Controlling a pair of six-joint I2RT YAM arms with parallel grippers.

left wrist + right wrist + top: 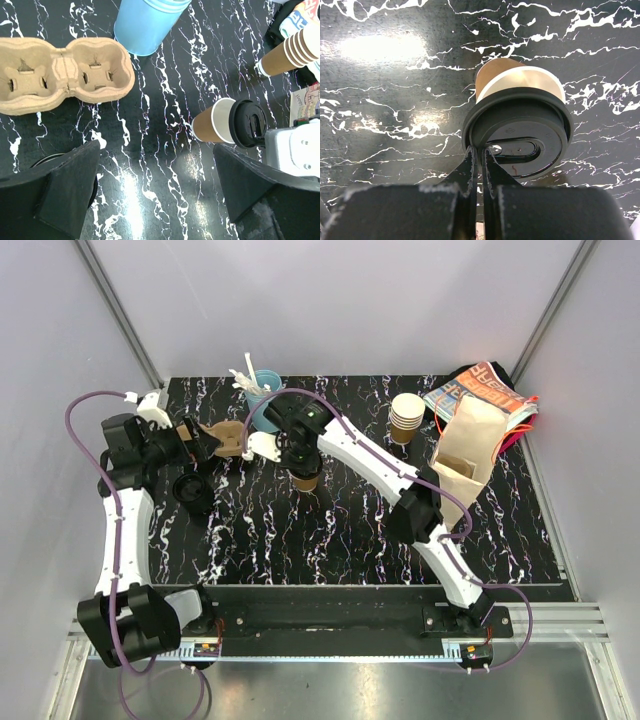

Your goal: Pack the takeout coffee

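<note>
The takeout coffee, a small brown paper cup [306, 480] [206, 123] [496, 73], stands upright mid-table with its whitish rim showing. A black lid [248, 123] [520, 131] hangs just over the cup's mouth, tilted and not seated. My right gripper [300, 454] [481, 153] is shut on that lid's near rim. To the cup's left, my left gripper [207, 446] [155, 190] hovers open over bare tabletop with nothing between its fingers. It is next to the cardboard cup carrier [226, 437] [65, 75].
A light-blue cup [264, 406] [147, 22] with white utensils stands at the back. A stack of nested brown cups [407, 417] [292, 52] and a paper bag [466, 455] are on the right. More black lids [192, 491] lie near the left arm.
</note>
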